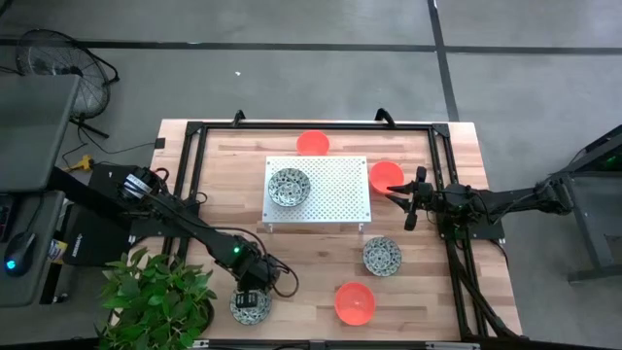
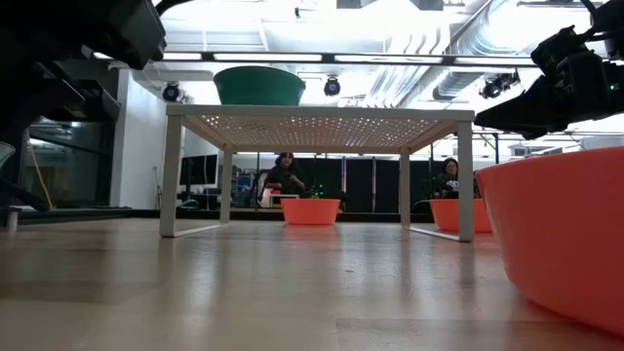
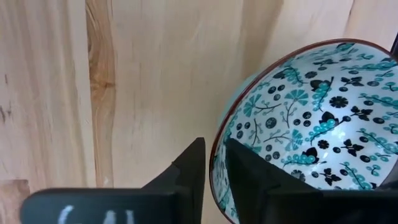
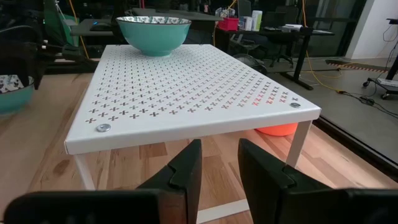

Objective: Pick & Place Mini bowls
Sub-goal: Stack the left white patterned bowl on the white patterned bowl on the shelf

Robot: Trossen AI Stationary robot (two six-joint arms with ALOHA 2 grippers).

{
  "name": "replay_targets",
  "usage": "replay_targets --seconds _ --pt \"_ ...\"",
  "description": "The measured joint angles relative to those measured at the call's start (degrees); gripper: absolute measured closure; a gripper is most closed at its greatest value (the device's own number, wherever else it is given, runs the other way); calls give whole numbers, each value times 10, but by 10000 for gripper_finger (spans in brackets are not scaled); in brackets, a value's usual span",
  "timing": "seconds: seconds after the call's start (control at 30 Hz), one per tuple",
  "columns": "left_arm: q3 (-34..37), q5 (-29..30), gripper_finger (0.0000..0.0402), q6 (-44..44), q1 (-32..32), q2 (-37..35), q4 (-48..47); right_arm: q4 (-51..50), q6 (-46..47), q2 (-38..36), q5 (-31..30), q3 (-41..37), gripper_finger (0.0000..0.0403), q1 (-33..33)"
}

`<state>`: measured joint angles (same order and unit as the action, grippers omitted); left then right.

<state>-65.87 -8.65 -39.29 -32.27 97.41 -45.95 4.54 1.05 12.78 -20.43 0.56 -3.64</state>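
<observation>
Six mini bowls show in the high view. A patterned bowl (image 1: 289, 187) stands on the white perforated platform (image 1: 335, 199). Orange bowls rest on the table at the far side (image 1: 313, 142), by the platform's right edge (image 1: 386, 176) and near the front (image 1: 355, 302). A second patterned bowl (image 1: 382, 256) stands right of centre. My left gripper (image 1: 251, 290) is slightly open around the rim of the third patterned bowl (image 1: 251, 307) at the near edge. My right gripper (image 1: 403, 202) hovers right of the platform, pointing left, narrowly open and holding nothing. My left gripper (image 3: 214, 149) straddles the patterned bowl's rim (image 3: 216, 140), one finger (image 3: 189, 168) outside the wall and the other finger (image 3: 249, 171) inside the bowl. It comes from above, pointing down. Whether the bowl is clear of the table cannot be told.
A black frame (image 1: 194, 175) borders the wooden table. A potted plant (image 1: 155, 297) stands at the near left corner, close to my left arm. Bare wood lies between the platform and the near bowls. People sit in the room beyond the table (image 2: 285, 175).
</observation>
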Motion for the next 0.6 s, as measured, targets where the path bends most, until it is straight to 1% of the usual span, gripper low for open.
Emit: replay_targets --seconds 0.2,0.33,0.6 --pt "0 -6 362 0 0 0 9 0 0 0 0 0 309 0" --pt "0 -4 364 5 0 0 31 0 0 0 0 0 309 0" --pt "0 -1 364 21 0 0 40 0 0 0 0 0 309 0"
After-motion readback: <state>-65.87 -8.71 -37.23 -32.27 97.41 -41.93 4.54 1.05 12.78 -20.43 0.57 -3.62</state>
